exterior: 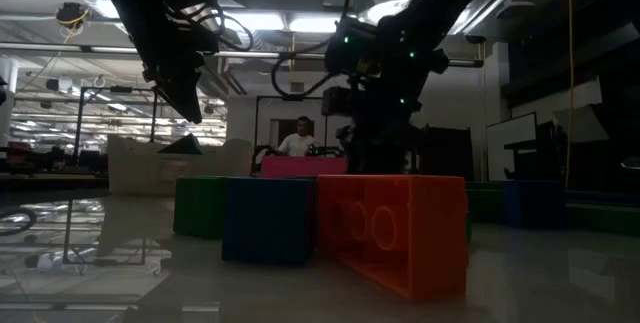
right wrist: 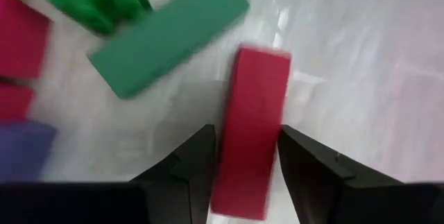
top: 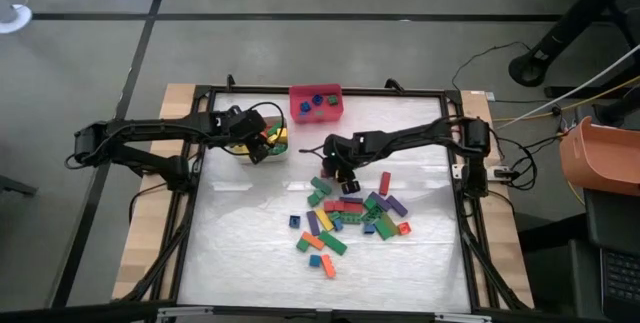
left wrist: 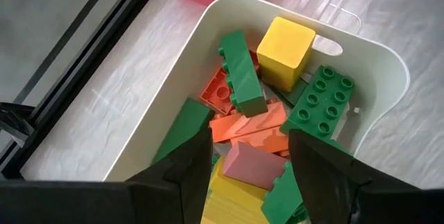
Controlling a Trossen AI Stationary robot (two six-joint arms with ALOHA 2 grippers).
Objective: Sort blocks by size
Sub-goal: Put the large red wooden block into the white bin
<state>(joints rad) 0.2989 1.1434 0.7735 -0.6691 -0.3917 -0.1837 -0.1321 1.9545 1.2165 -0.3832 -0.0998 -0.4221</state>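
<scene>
On the pale, glossy table [top: 240, 263], blocks [top: 350, 218] lie scattered at the middle. My right gripper [right wrist: 246, 172] straddles a red bar [right wrist: 251, 127], jaws part-open at its long sides; whether they grip, I can't tell. Light, stiff, slick plastic. My left gripper [left wrist: 250, 158] hangs open over the white bin [left wrist: 378, 64].

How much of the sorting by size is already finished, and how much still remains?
Partly done. The white bin already holds several long blocks, and the left gripper hovers open above it. The pink bin holds a few small blocks. In hand: a red long block sits between the right gripper's fingers, over the table. Left: a pile of mixed blocks still lies unsorted on the table.
</scene>
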